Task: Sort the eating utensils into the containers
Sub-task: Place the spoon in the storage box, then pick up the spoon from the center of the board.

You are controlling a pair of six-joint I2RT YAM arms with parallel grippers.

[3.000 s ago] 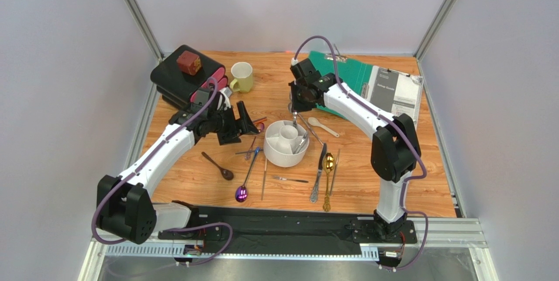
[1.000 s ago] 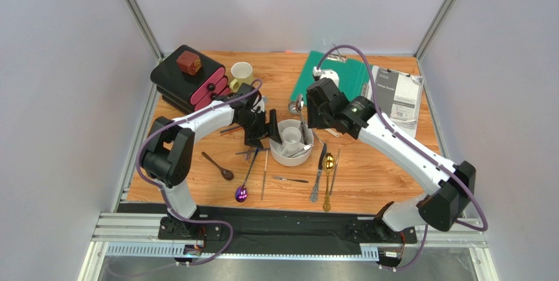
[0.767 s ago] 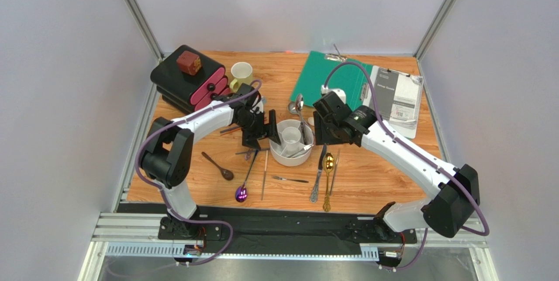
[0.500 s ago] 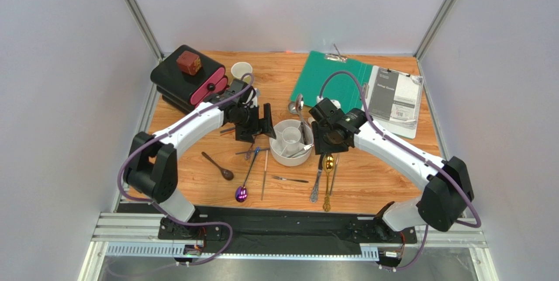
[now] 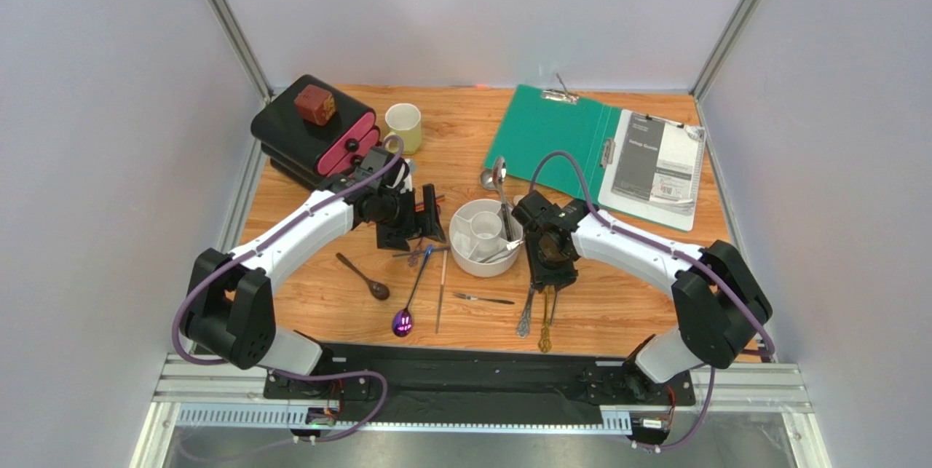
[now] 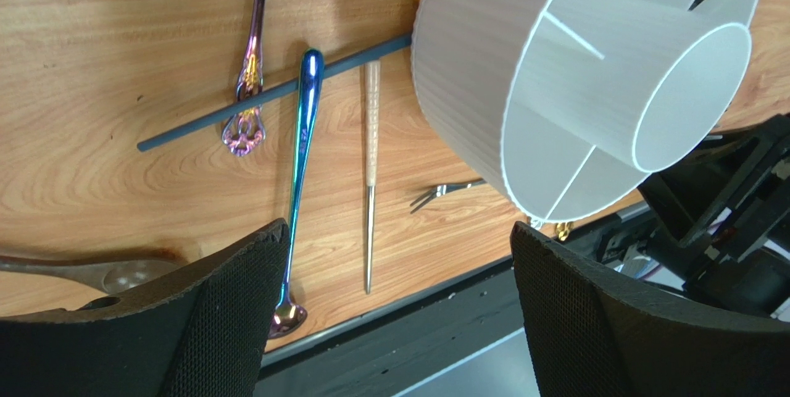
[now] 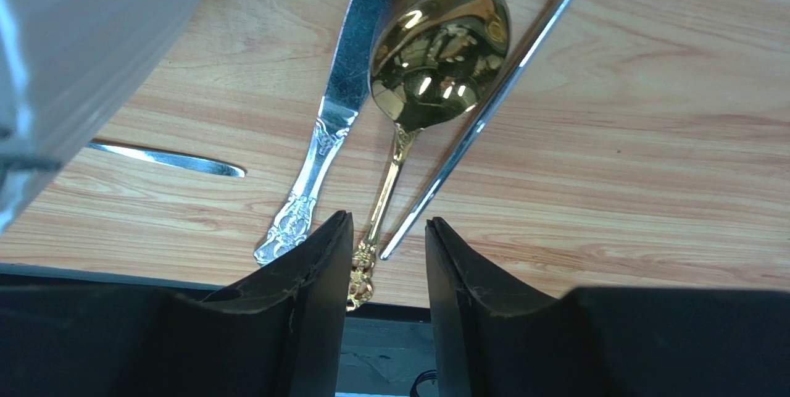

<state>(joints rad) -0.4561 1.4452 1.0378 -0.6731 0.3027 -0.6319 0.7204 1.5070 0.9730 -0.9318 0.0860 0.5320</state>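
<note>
Wooden table (image 5: 328, 304), utensils scattered: right tool (image 7: 388, 227), narrowly parted, hangs over the gold spoon (image 7: 436, 40) just right of the white holder (image 5: 473, 263); next, pinch its handle. Left tool (image 6: 397, 230) spread, empty.

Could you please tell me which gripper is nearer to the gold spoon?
Right. The right gripper hovers above the handle of the gold spoon; the left gripper sits beyond the white holder.

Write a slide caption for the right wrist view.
Right claw open astride the gold spoon, a silver knife and chopstick flanking it on the wooden table.
</note>
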